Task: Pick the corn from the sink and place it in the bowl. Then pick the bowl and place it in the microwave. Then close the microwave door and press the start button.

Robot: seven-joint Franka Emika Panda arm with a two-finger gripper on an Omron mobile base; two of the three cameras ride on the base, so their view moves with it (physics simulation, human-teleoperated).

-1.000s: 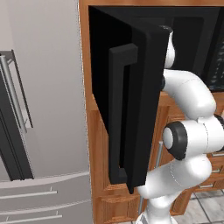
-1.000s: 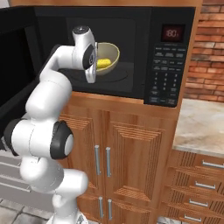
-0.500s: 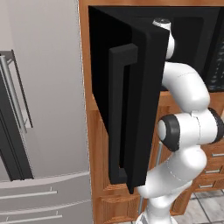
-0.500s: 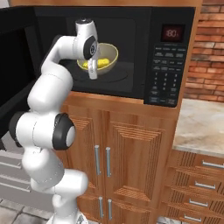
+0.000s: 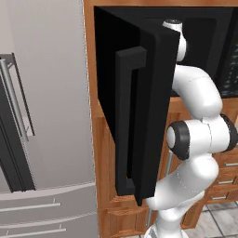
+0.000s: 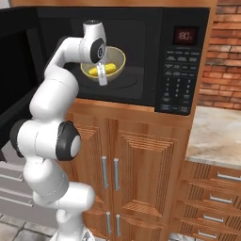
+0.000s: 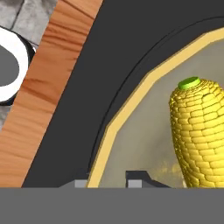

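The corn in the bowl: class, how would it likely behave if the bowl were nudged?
The corn is a rounded cob lying on its side, so it would probably roll. The bowl has raised sloping walls, which would likely hold it inside. Its bumpy kernels may give it some grip.

Microwave (image 6: 141, 56), black, built into brown wooden cabinetry: dark cavity floor serves as the shelf. One item directly on it: bowl (image 6: 117, 59), round, yellow-green rim, pale inside, upright, set near the centre. Corn (image 6: 104, 70) lies inside the bowl, yellow cob, green tip.
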